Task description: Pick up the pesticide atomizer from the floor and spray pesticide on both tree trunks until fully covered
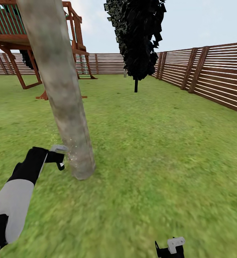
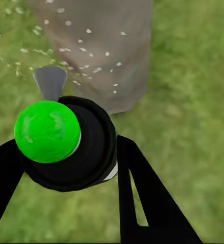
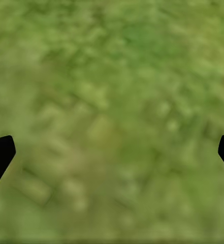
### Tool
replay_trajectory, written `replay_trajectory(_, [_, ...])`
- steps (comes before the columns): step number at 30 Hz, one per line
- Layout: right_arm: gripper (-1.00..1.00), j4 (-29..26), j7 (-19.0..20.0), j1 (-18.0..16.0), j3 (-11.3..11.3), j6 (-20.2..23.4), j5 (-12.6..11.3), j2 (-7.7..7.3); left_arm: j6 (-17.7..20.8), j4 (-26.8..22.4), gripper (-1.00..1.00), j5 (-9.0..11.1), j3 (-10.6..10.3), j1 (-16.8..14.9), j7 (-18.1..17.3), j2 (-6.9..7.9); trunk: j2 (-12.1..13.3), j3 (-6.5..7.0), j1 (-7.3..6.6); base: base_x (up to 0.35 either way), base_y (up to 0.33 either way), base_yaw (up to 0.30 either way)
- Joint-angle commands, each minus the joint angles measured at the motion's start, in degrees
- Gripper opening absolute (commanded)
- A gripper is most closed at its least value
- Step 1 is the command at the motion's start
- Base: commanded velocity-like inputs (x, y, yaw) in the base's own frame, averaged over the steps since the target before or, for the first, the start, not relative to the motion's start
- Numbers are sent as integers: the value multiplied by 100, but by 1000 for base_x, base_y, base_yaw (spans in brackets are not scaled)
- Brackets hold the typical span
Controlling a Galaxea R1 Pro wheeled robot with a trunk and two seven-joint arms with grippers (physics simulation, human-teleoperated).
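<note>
Spraying goes best if the left tool (image 1: 57,157), clamped on the pesticide atomizer (image 2: 73,145), sweeps its nozzle up the tree trunk (image 1: 61,89) just ahead; right tool (image 3: 112,152) hangs open.

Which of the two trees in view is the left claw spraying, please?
The pale mottled trunk beside the left claw, speckled with droplets; the dark cypress-like tree stands far off by the fence.

Ahead of me, a dark, narrow cypress-like tree (image 1: 138,39) rises on a thin black stem near the brown slatted fence (image 1: 211,73), which runs down the right side and across the back. At far left I see a red-brown wooden play structure (image 1: 16,39) on angled legs (its railed deck is cut off at the top). Pale blue sky (image 1: 201,23) sits above the fence.
</note>
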Motion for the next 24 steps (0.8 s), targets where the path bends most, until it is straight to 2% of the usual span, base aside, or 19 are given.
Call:
replay_trajectory(1, [100, -1, 0, 0, 0, 0, 0, 0, 19, -6, -100, 39, -6, -8, -177, 103, 0, 0, 0, 0, 0, 0])
replay_trajectory(4, [100, -1, 0, 0, 0, 0, 0, 0, 37, -27, -100, 35, -39, -11, -332, 97, 0, 0, 0, 0, 0, 18])
replay_trajectory(5, [100, -2, 0, 0, 0, 0, 0, 0, 116, -114, -100, 44, -47, -25, -351, 46, 0, 0, 0, 0, 0, 176])
replay_trajectory(7, [100, -3, 0, 0, 0, 0, 0, 0, 586, -356, -100, 48, -58, -122, -364, -140, 0, 0, 0, 0, 0, 254])
replay_trajectory(8, [100, -3, 0, 0, 0, 0, 0, 0, 656, -398, -100, 47, -60, -127, -365, -160, 0, 0, 0, 0, 0, 217])
replay_trajectory(10, [100, -3, 0, 0, 0, 0, 0, 0, 691, -432, -100, 41, -67, -76, -373, -120, 0, 0, 0, 0, 0, 67])
replay_trajectory(11, [100, 5, 0, 0, 0, -2, 7, 0, 697, -613, -100, 24, -72, -48, -379, -84, 0, 0, 0, 0, 0, 3])
replay_trajectory(14, [100, 6, 0, 0, 0, -3, 6, 0, 697, -707, -100, 18, -70, -47, -374, -83, 0, 0, 0, 73, -88, 1])
replay_trajectory(24, [100, -1, 0, 0, 0, -4, 1, 0, 709, -711, -100, -7, -55, -31, -320, -35, 0, 0, 0, 48, -257, 37])
